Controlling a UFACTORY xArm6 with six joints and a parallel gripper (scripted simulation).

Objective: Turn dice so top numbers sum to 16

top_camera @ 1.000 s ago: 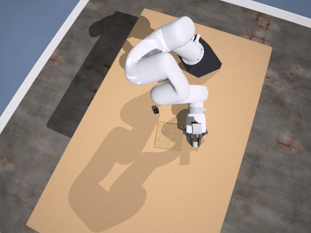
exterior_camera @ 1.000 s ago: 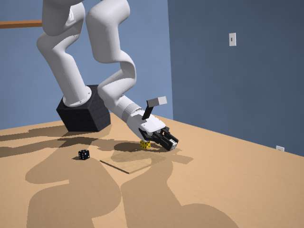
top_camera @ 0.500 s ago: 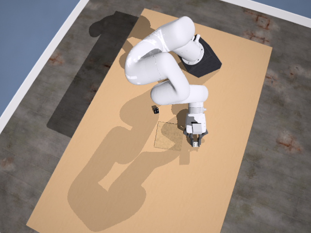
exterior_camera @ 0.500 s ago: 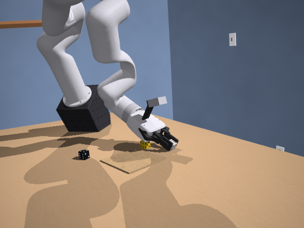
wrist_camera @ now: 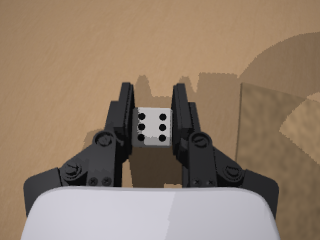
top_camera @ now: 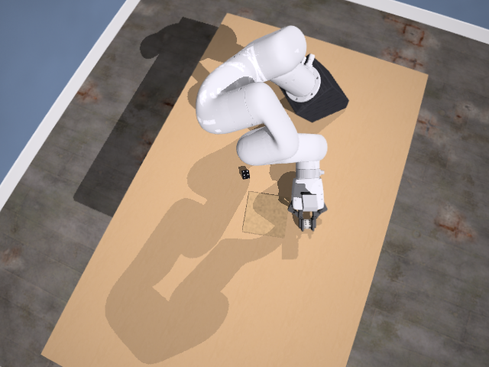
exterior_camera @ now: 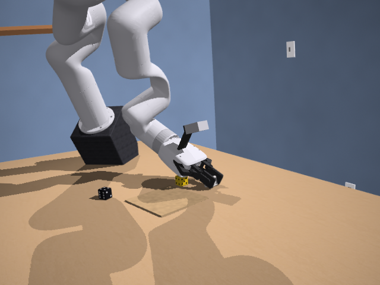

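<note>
From where I stand, the mat (top_camera: 257, 213) (exterior_camera: 161, 203) (wrist_camera: 265, 170) lies on the table (top_camera: 315, 296) (exterior_camera: 306, 230) (wrist_camera: 50, 50), in front of the arm's base (top_camera: 329, 99) (exterior_camera: 98, 150). One die (top_camera: 245, 173) (exterior_camera: 104, 193) sits off its left side, another (exterior_camera: 181, 180) just behind it, beneath the arm. The third (top_camera: 307, 223) (exterior_camera: 215, 180) (wrist_camera: 154, 126) is beyond its right side, between the gripper's (top_camera: 307, 225) (exterior_camera: 214, 181) (wrist_camera: 153, 112) fingers.

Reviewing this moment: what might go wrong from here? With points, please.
The yellow die (exterior_camera: 181, 180) sits close under the gripper (top_camera: 307, 225) (exterior_camera: 216, 181) (wrist_camera: 153, 102), so a low sweep might knock it.
The white die (top_camera: 307, 223) (exterior_camera: 215, 180) (wrist_camera: 152, 126), between the fingers beside the mat (top_camera: 258, 215) (exterior_camera: 162, 203) (wrist_camera: 265, 125), could catch the mat's raised edge if slid across.
</note>
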